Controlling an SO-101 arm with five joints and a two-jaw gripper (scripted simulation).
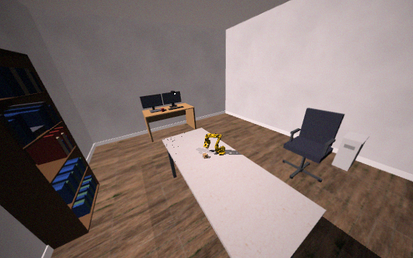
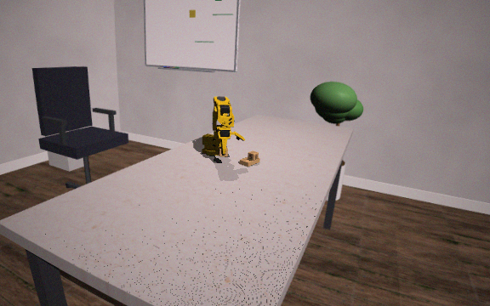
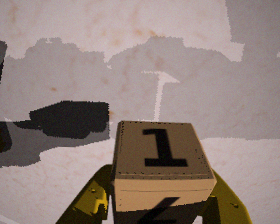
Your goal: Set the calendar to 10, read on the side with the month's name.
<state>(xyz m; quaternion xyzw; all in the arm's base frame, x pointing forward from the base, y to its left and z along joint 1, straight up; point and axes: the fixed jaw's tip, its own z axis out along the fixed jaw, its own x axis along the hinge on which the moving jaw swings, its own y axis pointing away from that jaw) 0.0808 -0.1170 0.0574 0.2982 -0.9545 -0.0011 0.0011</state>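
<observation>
My gripper [image 3: 163, 192] is shut on a tan wooden cube [image 3: 160, 149] and holds it above the white table [image 3: 71, 30]. The cube's upper face shows a black 1, and its near face carries another dark digit that I cannot read. The yellow arm [image 1: 214, 142] [image 2: 222, 123] stands about midway along the table's long side. The small wooden tray [image 2: 245, 162] lies flat on the table next to the arm, with the second cube [image 2: 253, 155] standing in it.
The long white table [image 1: 249, 201] [image 2: 185, 221] stretches away from the arm. An office chair [image 2: 71, 123] [image 1: 312, 141] stands beside it and a green plant [image 2: 336, 102] beyond its far corner. The arm's base [image 2: 210, 145] sits close behind the gripper.
</observation>
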